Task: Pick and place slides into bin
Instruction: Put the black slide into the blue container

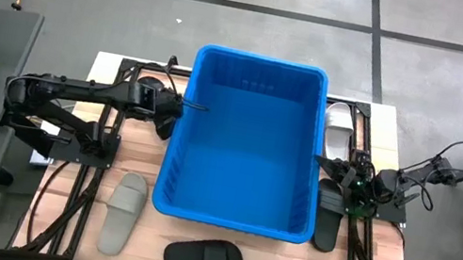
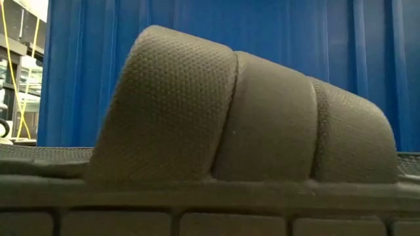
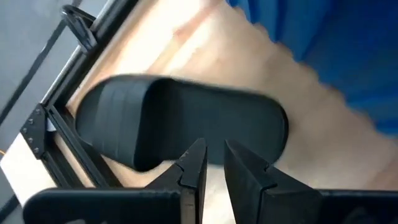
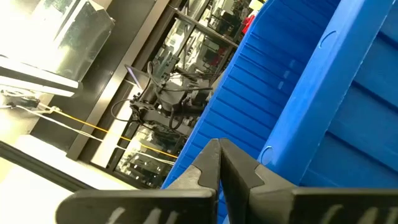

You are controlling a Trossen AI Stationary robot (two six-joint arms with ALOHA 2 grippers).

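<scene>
The big blue bin sits in the middle of the surface. The left gripper is at the bin's outer wall, and its fingers are only a tiny bit apart, holding nothing. A black slide lies on the wood just ahead of those fingers. The right gripper is at the bin's other wall, shut tight with nothing in it. Near it lie a white slide and a dark slide. Farther away lie a grey slide and two black slides.

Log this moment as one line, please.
bin empty | left gripper slightly open above black slide | right gripper shut beside bin
</scene>
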